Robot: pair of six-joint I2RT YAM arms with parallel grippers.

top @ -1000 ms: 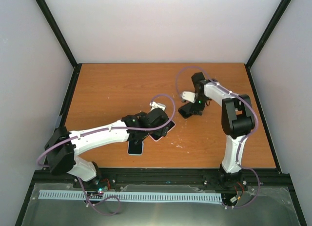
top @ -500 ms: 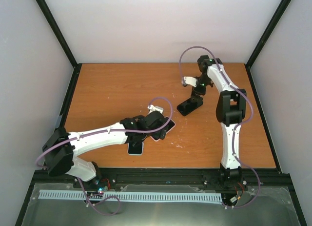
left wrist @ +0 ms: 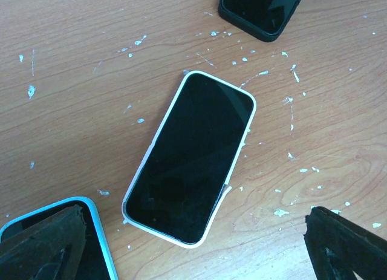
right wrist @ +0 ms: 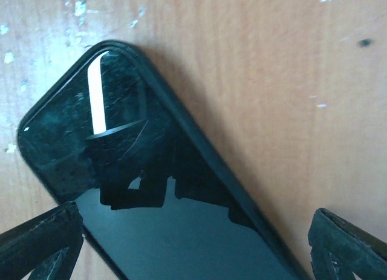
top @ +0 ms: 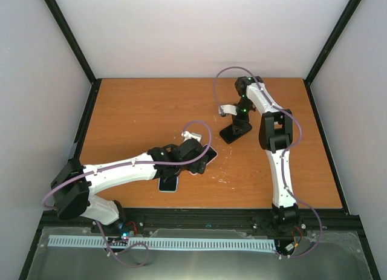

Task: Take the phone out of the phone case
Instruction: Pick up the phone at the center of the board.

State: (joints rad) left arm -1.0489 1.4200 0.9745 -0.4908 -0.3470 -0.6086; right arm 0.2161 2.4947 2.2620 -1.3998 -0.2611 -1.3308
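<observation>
White-cased phone (left wrist: pixel 188 159) is seen lying flat and screen-up on the wooden surface (top: pixel 139 110), its dark glass framed by the white rim of the case, from which it has not been taken. Above the white-cased phone the left fingers (left wrist: pixel 42 247) are held spread wide, one tip shown to each side of its lower end; nothing is gripped and the handset is not touched by them. A blue-cased phone (top: pixel 169 183) is laid near the white-cased phone, just off its lower corner on the side toward the arm bases, with a narrow strip of wood left between the two. On the opposite side, beyond the upper end of the white-cased phone and apart from it, a black-cased phone (right wrist: pixel 157 195) is set screen-up at a slant. Over that one the right fingers (right wrist: pixel 347 244) are likewise parted fully and empty, with a tip shown on either side of the handset and no hold taken on it; a dark reflection and a bright streak are caught in its glass. The three handsets are strung in a loose diagonal, with the white-cased phone in the middle. The left arm (top: pixel 121 168) is stretched low toward the white-cased phone from the near left, while the right arm (top: pixel 275 141) is lowered to its far right. White flecks (left wrist: pixel 290 74) are scattered over the wood around the white-cased phone.
</observation>
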